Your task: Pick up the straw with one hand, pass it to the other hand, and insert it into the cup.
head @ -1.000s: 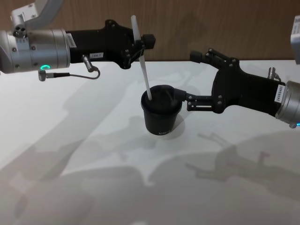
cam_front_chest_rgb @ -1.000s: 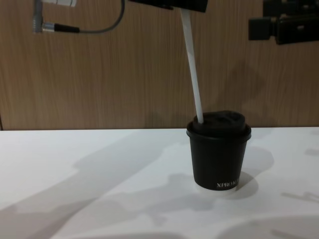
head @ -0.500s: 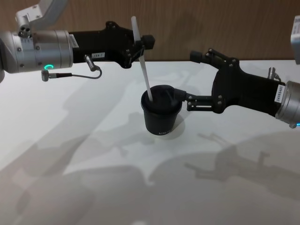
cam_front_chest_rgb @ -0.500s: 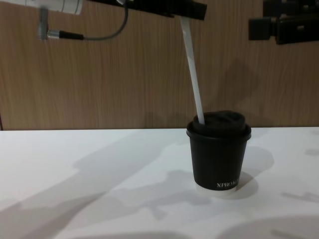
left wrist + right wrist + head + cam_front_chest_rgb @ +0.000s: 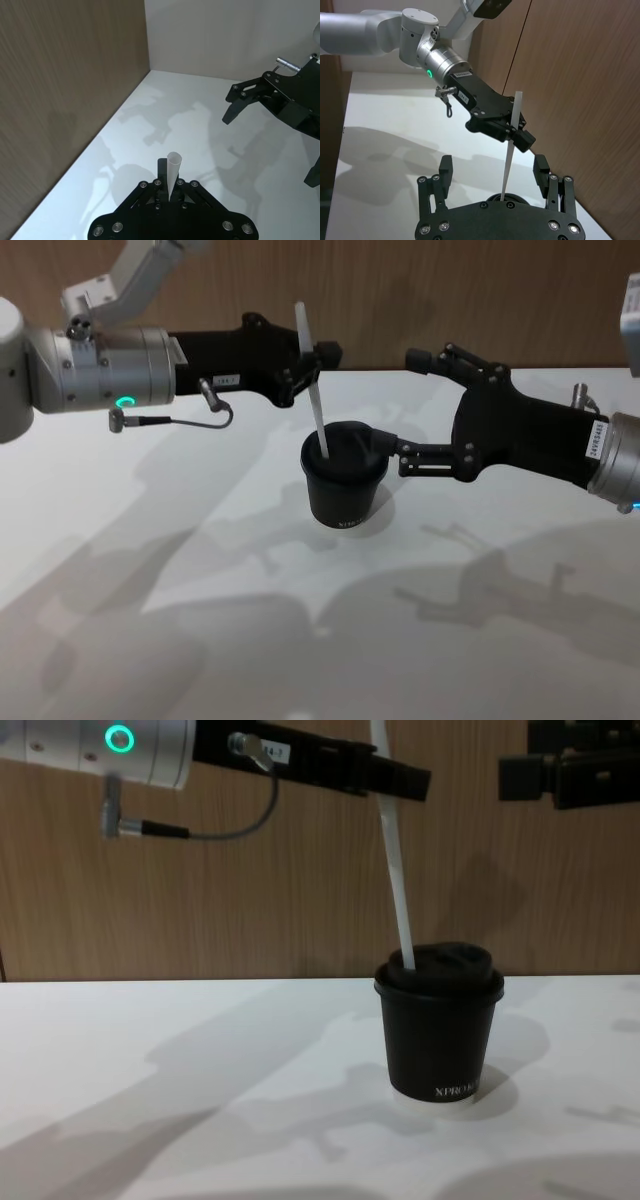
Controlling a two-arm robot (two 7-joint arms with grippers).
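1. The straw [image 5: 312, 390] stood nearly upright, its long axis leaning a little: the top end tilted toward the robot's left and the back wall, the bottom end down in the lid of the cup [image 5: 344, 490].
2. Straw: thin, straight, white, with an open round mouth at the top as seen in the left wrist view [image 5: 174, 167]. Most of its length stood clear above the lid.
3. The left gripper [image 5: 308, 365], on a silver wrist with a green ring, was pinched on the straw's upper part, a short piece sticking out above the fingers.
4. Cup: black, domed black lid, white "XPRO" lettering near a white base rim in the chest view [image 5: 440, 1030]. It stood on the white table [image 5: 200, 640], roughly mid-table.
5. The right gripper [image 5: 415, 405] sat beside the cup on the robot's right, fingers spread wide, holding nothing; its lower finger [image 5: 390, 445] reached to the lid's edge.
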